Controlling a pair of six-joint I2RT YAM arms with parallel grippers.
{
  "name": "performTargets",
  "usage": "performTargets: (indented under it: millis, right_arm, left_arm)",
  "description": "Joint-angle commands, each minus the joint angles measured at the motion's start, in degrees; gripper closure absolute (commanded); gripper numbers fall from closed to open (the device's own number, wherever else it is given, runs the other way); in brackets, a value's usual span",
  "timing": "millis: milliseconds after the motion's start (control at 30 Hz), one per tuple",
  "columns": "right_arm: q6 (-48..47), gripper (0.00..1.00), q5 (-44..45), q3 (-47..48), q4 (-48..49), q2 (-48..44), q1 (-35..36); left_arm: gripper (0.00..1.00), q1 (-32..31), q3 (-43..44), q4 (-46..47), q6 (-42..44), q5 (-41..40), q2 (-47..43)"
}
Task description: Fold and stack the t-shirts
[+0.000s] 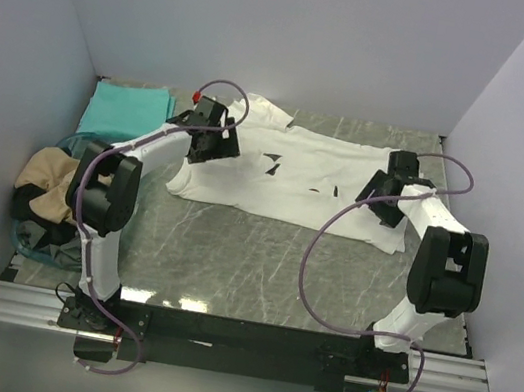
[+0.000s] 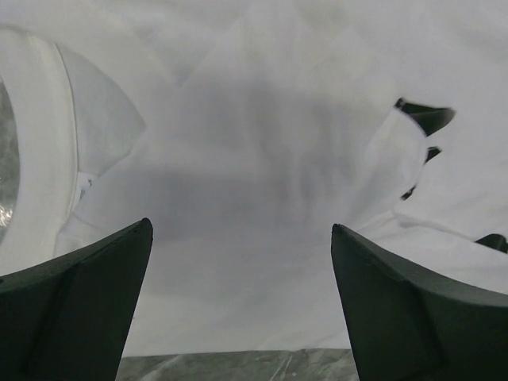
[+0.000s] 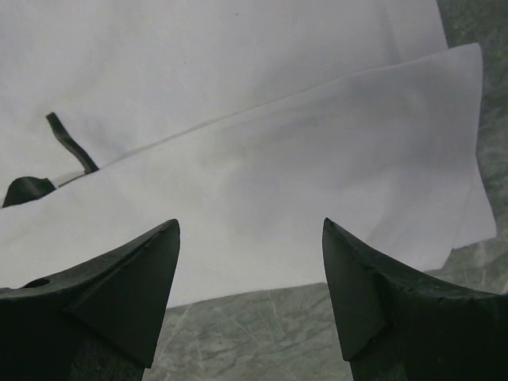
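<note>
The white t-shirt (image 1: 291, 176) with small black chest marks lies spread across the back of the table. My left gripper (image 1: 212, 147) is open and empty over its left end, with white cloth (image 2: 238, 198) between the jaws. My right gripper (image 1: 381, 199) is open and empty over the shirt's right end, above its near hem (image 3: 262, 238). The teal t-shirt (image 1: 127, 111) lies folded at the back left. The tan t-shirt (image 1: 46, 180) is bunched up in the bin at the left.
The clear blue-tinted bin (image 1: 31, 239) stands at the left edge by the left arm. Grey walls close in the table on three sides. Bare marble table (image 1: 250, 265) runs in front of the white shirt. Purple cables loop from both arms.
</note>
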Motion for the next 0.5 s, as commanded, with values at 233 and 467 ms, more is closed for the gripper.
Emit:
performTargets:
  millis: [233,467]
  right_arm:
    - [-0.77,0.21,-1.21,-3.57,2.05,4.19,1.09]
    - [0.19,0.21,-3.85,-11.39,2.84,1.65,1.09]
  left_arm:
    - [0.01,-0.16,-13.33,1.74,-4.86,0.97,-1.69]
    - [0.01,-0.16,-25.2,2.62,-7.84,0.36,-9.06]
